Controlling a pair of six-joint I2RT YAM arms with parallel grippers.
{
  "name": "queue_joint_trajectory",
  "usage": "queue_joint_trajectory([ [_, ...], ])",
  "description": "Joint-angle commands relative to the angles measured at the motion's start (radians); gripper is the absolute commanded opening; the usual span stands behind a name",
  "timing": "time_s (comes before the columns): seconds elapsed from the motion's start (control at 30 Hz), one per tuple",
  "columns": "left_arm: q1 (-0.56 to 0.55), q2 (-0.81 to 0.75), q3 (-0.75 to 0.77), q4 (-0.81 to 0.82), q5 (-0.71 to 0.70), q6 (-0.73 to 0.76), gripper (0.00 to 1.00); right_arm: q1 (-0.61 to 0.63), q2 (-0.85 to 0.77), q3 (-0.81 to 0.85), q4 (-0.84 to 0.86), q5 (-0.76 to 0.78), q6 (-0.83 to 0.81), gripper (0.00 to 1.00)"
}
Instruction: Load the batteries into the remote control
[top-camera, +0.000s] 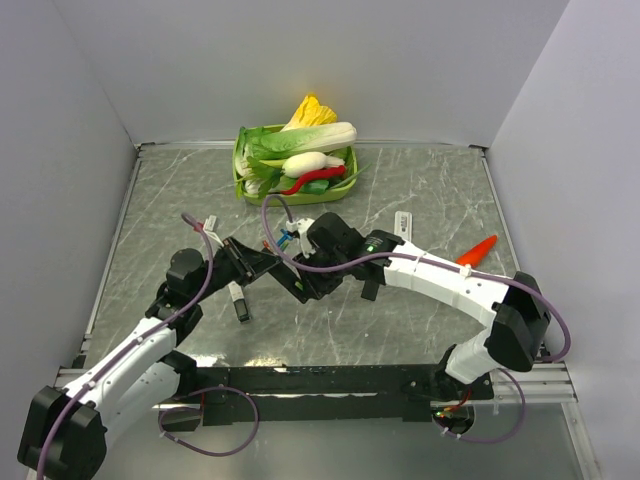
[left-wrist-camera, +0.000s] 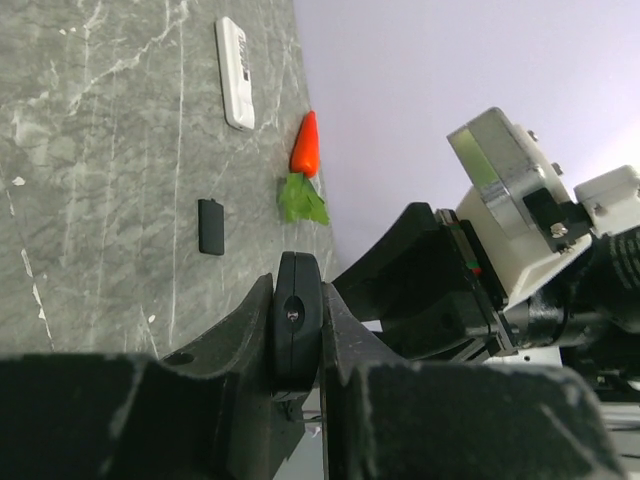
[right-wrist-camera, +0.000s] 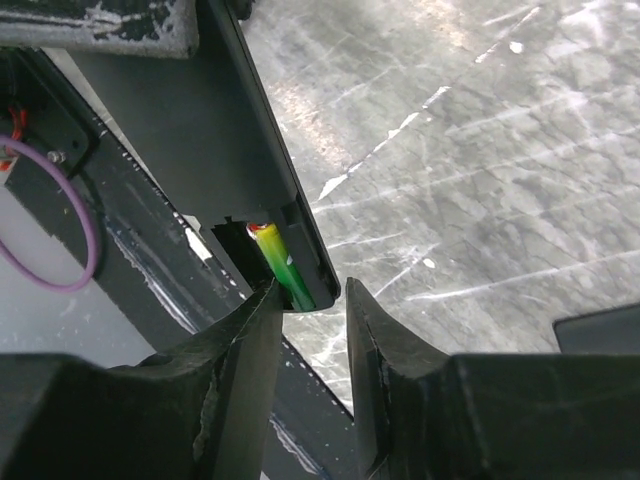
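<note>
My left gripper (top-camera: 240, 257) is shut on a black remote control (top-camera: 272, 270) and holds it above the table. In the left wrist view the remote (left-wrist-camera: 297, 320) shows end-on, clamped between both fingers. The right wrist view shows the remote's back (right-wrist-camera: 225, 130) with the battery bay open and a green-and-yellow battery (right-wrist-camera: 282, 268) lying in it. My right gripper (right-wrist-camera: 310, 300) is at the bay's end, its jaws a narrow gap apart with nothing between them. Its left fingertip (right-wrist-camera: 262, 300) sits against the bay by the battery. Small blue pieces (top-camera: 289, 240) lie beside the right wrist, too small to name.
A green basket (top-camera: 241, 185) of vegetables stands at the back. A white remote (top-camera: 403, 222) and a toy carrot (top-camera: 478, 250) lie to the right. A black cover plate (left-wrist-camera: 211, 226) lies on the table. A slim white-and-black object (top-camera: 238, 300) lies under the left arm.
</note>
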Motion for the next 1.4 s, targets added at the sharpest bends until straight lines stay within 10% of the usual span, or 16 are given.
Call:
queue_joint_trajectory([
  [0.0, -0.023, -0.004, 0.04, 0.319, 0.208, -0.166, 0.01, -0.053, -0.002, -0.067, 0.109, -0.07, -0.051, 0.39],
  [0.17, -0.02, 0.02, 0.04, 0.411, 0.273, -0.181, 0.01, -0.119, -0.034, -0.165, 0.221, -0.243, -0.065, 0.34],
  [0.3, -0.018, 0.028, 0.043, 0.443, 0.288, -0.183, 0.01, -0.142, -0.042, -0.188, 0.25, -0.323, -0.101, 0.03],
  [0.57, -0.014, 0.036, 0.028, 0.479, 0.305, -0.196, 0.01, -0.159, -0.057, -0.241, 0.359, -0.443, -0.115, 0.0],
  [0.93, 0.018, -0.021, 0.094, -0.153, -0.003, 0.159, 0.01, -0.162, -0.187, -0.224, 0.341, -0.281, -0.092, 0.54],
  [1.07, 0.037, -0.05, 0.107, -0.305, -0.233, 0.231, 0.01, -0.175, -0.224, -0.233, 0.355, -0.184, -0.071, 0.98],
  [1.37, 0.055, -0.217, 0.141, -0.582, -0.549, 0.328, 0.01, -0.192, 0.004, -0.08, 0.347, -0.069, -0.017, 1.0],
])
